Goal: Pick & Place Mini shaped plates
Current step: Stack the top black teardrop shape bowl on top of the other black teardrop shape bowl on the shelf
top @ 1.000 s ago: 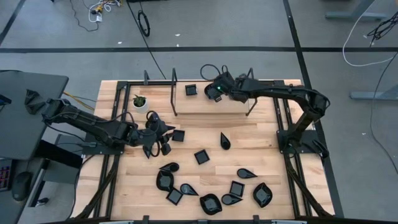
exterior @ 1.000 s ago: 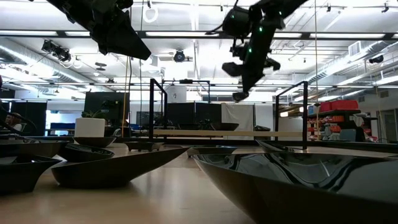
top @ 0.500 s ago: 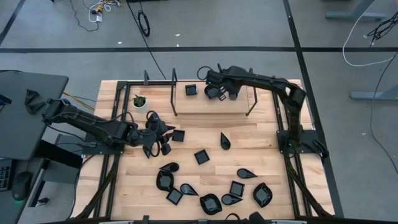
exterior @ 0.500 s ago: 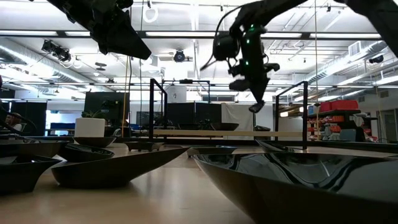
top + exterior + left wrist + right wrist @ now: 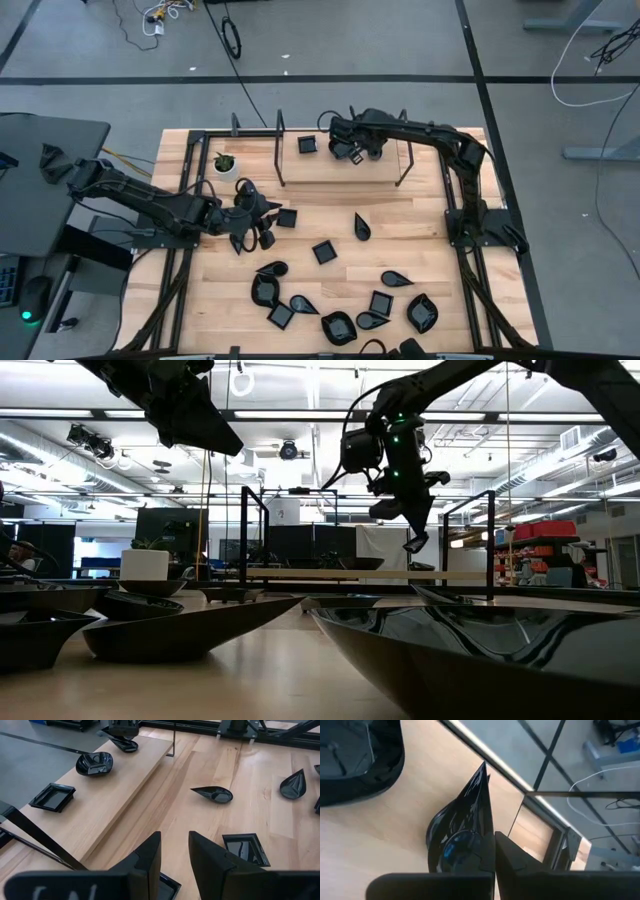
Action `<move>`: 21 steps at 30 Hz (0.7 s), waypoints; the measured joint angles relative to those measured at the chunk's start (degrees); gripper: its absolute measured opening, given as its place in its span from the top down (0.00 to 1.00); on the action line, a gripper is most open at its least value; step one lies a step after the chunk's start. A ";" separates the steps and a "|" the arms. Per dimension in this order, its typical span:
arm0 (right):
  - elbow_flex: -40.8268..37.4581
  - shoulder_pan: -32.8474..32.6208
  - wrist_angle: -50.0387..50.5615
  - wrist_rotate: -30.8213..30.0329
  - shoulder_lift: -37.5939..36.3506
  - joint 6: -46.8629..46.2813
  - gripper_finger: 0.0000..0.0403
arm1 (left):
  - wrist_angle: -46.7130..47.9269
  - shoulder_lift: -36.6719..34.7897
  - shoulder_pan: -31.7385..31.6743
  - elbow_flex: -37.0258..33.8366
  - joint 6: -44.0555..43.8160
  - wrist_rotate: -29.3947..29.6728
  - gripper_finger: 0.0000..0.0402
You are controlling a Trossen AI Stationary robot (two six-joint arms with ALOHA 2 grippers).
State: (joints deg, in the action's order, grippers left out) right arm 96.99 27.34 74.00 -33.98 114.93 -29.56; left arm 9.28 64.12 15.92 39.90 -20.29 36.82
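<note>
On the wooden table [image 5: 420, 225], about thirteen glossy black mini plates [image 5: 339, 327] lie loose: square [image 5: 323, 252], teardrop [image 5: 362, 227] and rounded ones, most clustered near the front edge. The raised wooden shelf [image 5: 330, 168] at the back edge carries one square plate [image 5: 307, 145], a rounded one and a teardrop plate [image 5: 462, 837]. The right gripper [image 5: 352, 153] is clenched on another teardrop plate above the shelf. The left gripper [image 5: 262, 214] hovers parted over the table's left side, empty, beside a square dish [image 5: 287, 217]. A white plant pot [image 5: 225, 163] stands near the back left corner.
</note>
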 joint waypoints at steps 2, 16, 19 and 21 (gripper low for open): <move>-0.57 0.21 -0.45 0.42 0.00 0.00 1.00 | -0.01 0.00 0.00 0.00 -0.01 0.00 0.74; -5.80 0.58 -5.17 -0.01 0.04 -0.47 0.99 | -0.02 0.00 0.00 0.00 0.00 0.00 0.74; -6.70 0.97 -5.65 -0.01 0.04 -0.99 0.99 | -0.01 0.00 0.00 0.00 0.00 0.00 0.74; -7.14 1.16 -6.39 -0.01 0.04 -1.04 0.98 | 0.00 0.00 0.00 0.00 0.00 0.00 0.74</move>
State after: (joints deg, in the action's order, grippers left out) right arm 89.84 28.50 67.62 -34.00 114.98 -30.60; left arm 9.28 64.12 15.92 39.90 -20.29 36.82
